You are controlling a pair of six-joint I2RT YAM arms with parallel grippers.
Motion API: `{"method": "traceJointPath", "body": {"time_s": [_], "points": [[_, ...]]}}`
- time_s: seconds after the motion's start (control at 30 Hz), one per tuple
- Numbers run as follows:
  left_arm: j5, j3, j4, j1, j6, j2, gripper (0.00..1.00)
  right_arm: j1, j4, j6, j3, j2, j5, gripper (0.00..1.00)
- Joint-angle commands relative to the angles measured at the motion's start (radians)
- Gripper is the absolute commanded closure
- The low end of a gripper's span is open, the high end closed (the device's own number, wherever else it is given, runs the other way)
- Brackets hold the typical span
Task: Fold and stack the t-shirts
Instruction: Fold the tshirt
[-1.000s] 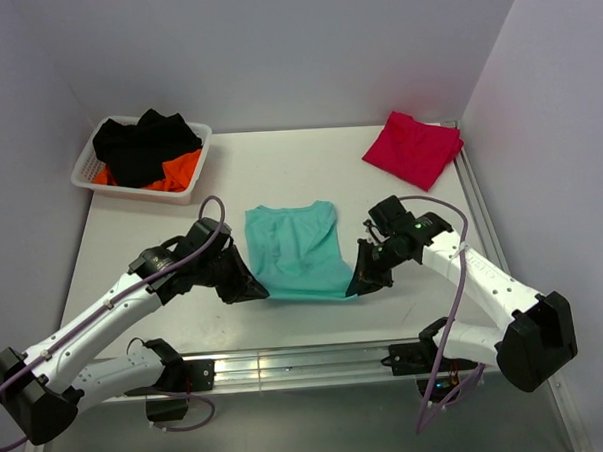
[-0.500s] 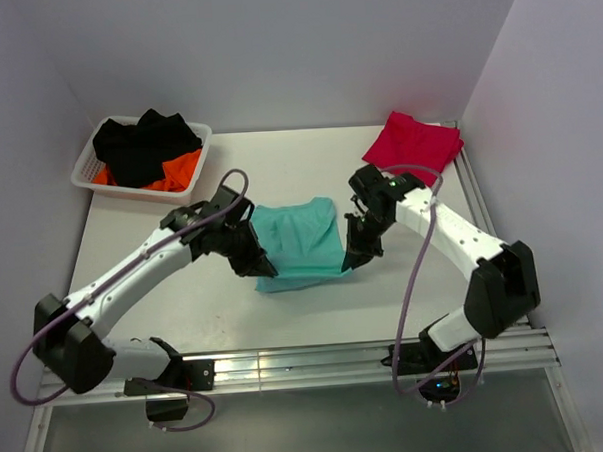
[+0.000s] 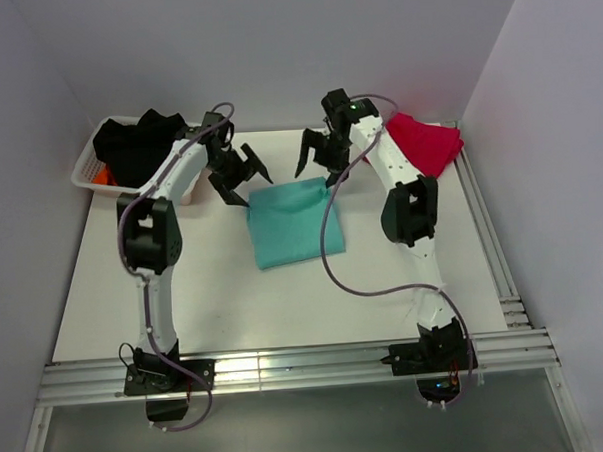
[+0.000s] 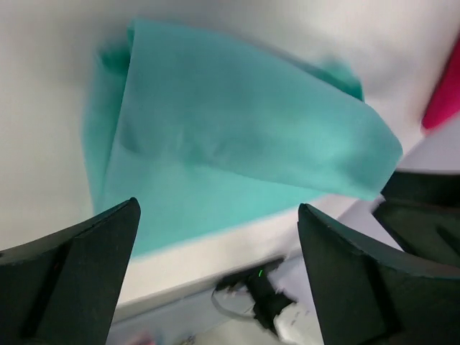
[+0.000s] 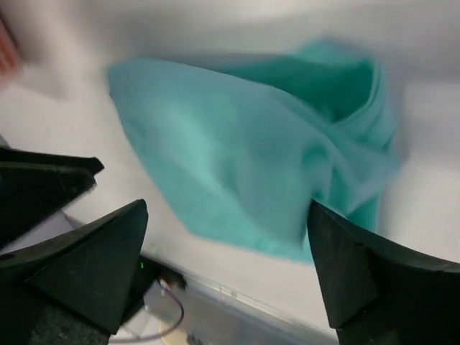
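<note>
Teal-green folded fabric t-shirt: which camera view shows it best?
Top external: the teal-green folded fabric t-shirt lies whole and sharp on the white table, outline clear. Both wrist views show it blurred and slanted, its edges soft, so the fold is harder to judge.

Bright even light; both wrist views blurred.

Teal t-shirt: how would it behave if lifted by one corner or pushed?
Probably floppy: the teal t-shirt lies in soft, rumpled layers, so a lifted corner would likely droop and unfold it. Pushed, it would likely bunch rather than slide whole.
</note>
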Motion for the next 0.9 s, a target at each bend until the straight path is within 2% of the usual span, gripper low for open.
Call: {"method": "traceJointPath", "body": {"time_s": [0.0, 0.03, 0.07, 0.1, 0.17, 0.33, 0.57, 0.87], "points": [[0.011, 0.249, -0.066, 0.076, 0.071, 0.188, 0.01, -0.067, -0.105, 0.081, 0.226, 0.169, -0.055, 0.0], [-0.006, 0.29, -0.057, 0.08, 0.071, 0.244, 0.01, -0.1, -0.056, 0.124, 0.163, 0.152, -0.072, 0.0], [-0.001, 0.325, -0.052, 0.091, 0.063, 0.261, 0.01, -0.111, 0.069, 0.138, 0.008, 0.083, -0.092, 0.0], [0.009, 0.359, -0.035, 0.097, 0.055, 0.268, 0.01, -0.121, 0.134, 0.146, -0.062, 0.042, -0.097, 0.0], [0.019, 0.306, 0.049, 0.111, 0.019, 0.228, 0.0, -0.133, 0.232, 0.14, -0.17, -0.058, -0.085, 0.0], [-0.013, 0.114, 0.172, 0.129, 0.005, 0.042, 0.01, -0.144, 0.231, 0.062, -0.23, -0.175, -0.028, 0.0], [-0.02, -0.07, 0.181, 0.131, 0.04, -0.056, 0.01, -0.154, 0.384, 0.06, -0.575, -0.322, -0.031, 0.0], [-0.029, -0.147, 0.132, 0.131, 0.068, -0.186, 0.0, -0.139, 0.524, 0.051, -0.774, -0.33, -0.008, 0.0]]}}
